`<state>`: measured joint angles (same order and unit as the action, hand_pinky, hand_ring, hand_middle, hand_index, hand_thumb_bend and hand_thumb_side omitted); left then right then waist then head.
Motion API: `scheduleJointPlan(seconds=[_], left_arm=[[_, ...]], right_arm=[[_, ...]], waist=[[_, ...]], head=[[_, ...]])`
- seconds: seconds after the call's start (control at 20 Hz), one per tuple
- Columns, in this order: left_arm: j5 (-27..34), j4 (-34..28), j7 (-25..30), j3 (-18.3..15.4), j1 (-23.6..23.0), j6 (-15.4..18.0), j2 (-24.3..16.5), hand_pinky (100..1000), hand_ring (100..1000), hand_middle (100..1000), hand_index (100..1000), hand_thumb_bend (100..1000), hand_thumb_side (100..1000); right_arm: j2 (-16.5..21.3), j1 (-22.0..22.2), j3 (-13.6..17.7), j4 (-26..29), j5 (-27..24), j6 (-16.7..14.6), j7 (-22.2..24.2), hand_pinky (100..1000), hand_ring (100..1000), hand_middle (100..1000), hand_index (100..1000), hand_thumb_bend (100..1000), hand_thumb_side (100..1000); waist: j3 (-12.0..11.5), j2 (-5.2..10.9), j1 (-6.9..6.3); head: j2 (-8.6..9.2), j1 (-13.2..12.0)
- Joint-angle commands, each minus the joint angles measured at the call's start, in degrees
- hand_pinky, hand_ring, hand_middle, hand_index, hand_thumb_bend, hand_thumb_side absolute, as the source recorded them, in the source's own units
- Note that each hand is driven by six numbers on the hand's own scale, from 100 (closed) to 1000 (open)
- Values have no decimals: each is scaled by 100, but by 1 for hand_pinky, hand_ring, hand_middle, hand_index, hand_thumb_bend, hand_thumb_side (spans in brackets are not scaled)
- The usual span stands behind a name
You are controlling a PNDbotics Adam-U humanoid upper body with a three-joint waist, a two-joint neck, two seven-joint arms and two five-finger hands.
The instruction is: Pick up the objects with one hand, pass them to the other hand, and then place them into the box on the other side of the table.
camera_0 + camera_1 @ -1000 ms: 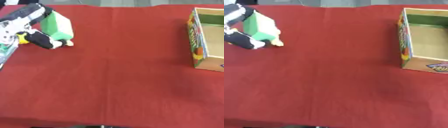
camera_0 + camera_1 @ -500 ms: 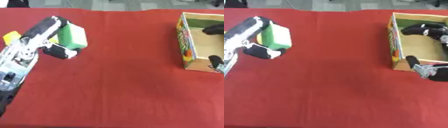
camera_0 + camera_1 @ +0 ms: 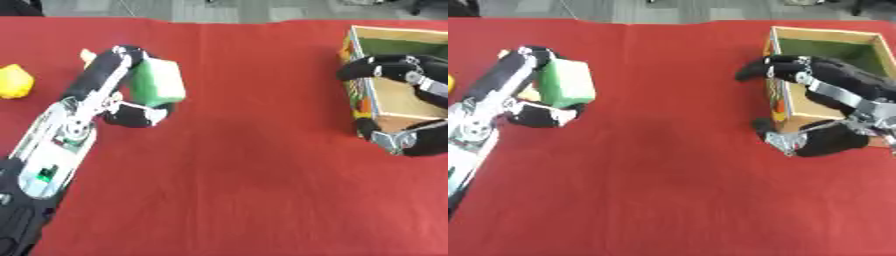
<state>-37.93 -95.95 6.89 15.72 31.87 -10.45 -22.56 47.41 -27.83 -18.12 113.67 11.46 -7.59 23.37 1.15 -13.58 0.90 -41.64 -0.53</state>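
My left hand [image 3: 114,95] is shut on a green block [image 3: 157,85], fingers over its top and thumb under it, above the left part of the red table. My right hand [image 3: 833,95] hangs open over the near left wall of the cardboard box [image 3: 826,37] at the right edge, fingers spread toward the left, thumb below. A yellow object [image 3: 15,82] lies at the far left, and a small pale yellow thing [image 3: 87,54] peeks out behind my left hand.
The red cloth [image 3: 245,175] covers the whole table. The wide stretch between the two hands holds no objects. Grey floor shows beyond the far edge.
The left hand has carried the green block to the right, toward the middle. The right hand has come into view and moved left over the box's wall. The camera has shifted too.
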Motion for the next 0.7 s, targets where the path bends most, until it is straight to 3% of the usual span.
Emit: scheduleJointPlan(seconds=[0.05,0.4,0.7], left_arm=[[-100,-20,-69,36,141,106,102,687,603,506,480,100,113],[-273,92,-37,227,391,328,475,685,601,503,478,100,107],[-430,293,-17,322,603,464,731,682,599,500,476,100,100]], right_arm=[[-28,-246,-91,92,91,280,124,899,937,865,904,179,315],[-326,-859,-378,92,130,788,461,903,945,848,920,348,184],[-522,-1203,-443,92,84,1220,657,907,948,836,928,405,124]], waist=[[-32,118,11],[-197,50,32],[-321,17,43]], head=[[-7,74],[17,207],[37,408]])
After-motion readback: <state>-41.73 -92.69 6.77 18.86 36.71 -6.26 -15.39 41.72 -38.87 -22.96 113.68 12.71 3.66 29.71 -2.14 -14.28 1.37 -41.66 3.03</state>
